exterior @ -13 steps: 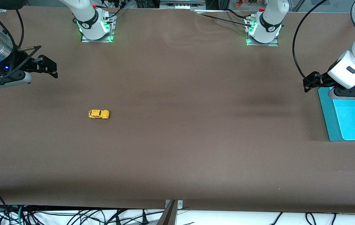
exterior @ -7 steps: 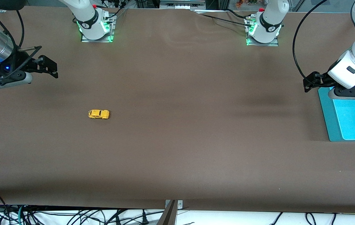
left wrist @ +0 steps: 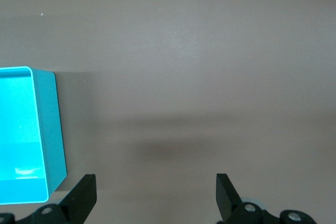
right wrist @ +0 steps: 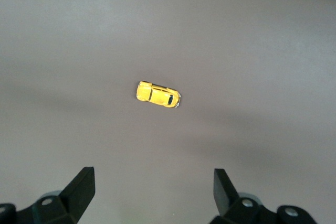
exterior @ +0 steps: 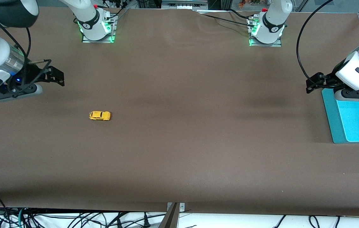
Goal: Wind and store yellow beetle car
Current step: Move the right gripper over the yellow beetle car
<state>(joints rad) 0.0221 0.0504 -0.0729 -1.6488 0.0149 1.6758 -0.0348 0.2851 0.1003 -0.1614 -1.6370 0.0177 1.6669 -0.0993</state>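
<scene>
My right tool [exterior: 59, 77] hangs spread above the tabletop [exterior: 179, 142]; the car [exterior: 99, 115] sits ahead, below it. So tiny, it could roll off if nudged. Left tool [exterior: 309, 86] waits spread beside the bin [exterior: 331, 126].

Front view: bin [exterior: 334, 126] at the left arm's end is running off the frame edge; the left arm's wrist is covering its top rim. Right arm's upper links are being cropped at the frame corner.

Left wrist view: bin [left wrist: 50, 129] is being cut by the frame edge; only two rim corners are showing.

Car [exterior: 99, 115]: wheels and any winding part are reading too small to make out.
</scene>
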